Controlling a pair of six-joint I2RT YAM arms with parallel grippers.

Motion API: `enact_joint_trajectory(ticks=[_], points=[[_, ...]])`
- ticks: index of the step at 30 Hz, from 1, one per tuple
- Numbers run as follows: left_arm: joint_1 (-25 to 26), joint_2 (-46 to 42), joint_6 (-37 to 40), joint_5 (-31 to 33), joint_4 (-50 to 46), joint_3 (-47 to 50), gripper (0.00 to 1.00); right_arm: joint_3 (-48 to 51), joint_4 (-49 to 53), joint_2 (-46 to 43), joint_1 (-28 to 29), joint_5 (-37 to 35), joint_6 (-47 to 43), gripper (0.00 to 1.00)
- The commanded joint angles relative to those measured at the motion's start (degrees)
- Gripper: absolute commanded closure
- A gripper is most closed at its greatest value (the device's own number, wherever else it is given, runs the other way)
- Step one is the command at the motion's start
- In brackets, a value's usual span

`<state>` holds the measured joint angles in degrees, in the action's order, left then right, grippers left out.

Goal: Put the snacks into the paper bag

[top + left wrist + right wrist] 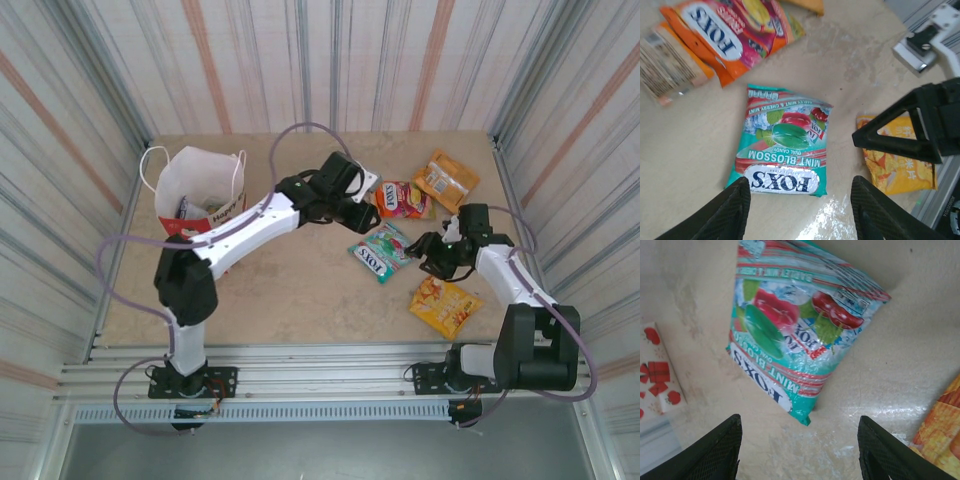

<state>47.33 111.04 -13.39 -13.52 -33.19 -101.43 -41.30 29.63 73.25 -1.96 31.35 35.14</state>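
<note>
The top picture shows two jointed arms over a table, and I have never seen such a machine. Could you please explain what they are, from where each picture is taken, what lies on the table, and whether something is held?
These are two robot arms, each ending in a two-finger gripper. The top picture looks down from above and behind them. The other two come from a camera on each wrist. The left gripper and the right gripper are both open, facing the teal FOX'S packet, and hold nothing. On the table also lie an orange-red packet, an orange packet and a yellow packet. The paper bag stands at the far left.
</note>
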Motion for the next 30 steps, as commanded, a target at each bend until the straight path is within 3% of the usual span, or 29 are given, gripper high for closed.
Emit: enact_joint_trajectory(ticks=[1,10,21,30], points=[[0.35,3.28,-4.32,-2.65,1.09,-3.61,0.41,2.97,-6.58,-0.83,-0.10,0.60,6.21,0.38],[-2.04,13.70,-11.77,-8.08,1.49,-7.55,0.37,4.12,-11.39,3.76,1.25,1.34,7.64,0.38],[-4.78,18.62,-14.12,-8.14,1.89,-5.59,0.34,2.13,-13.14,10.93,3.14,1.32,6.18,0.45],[-6.37,20.43,-18.26,-13.65,7.47,-1.08,0.35,-1.41,-12.93,15.99,2.82,2.42,2.89,0.53]])
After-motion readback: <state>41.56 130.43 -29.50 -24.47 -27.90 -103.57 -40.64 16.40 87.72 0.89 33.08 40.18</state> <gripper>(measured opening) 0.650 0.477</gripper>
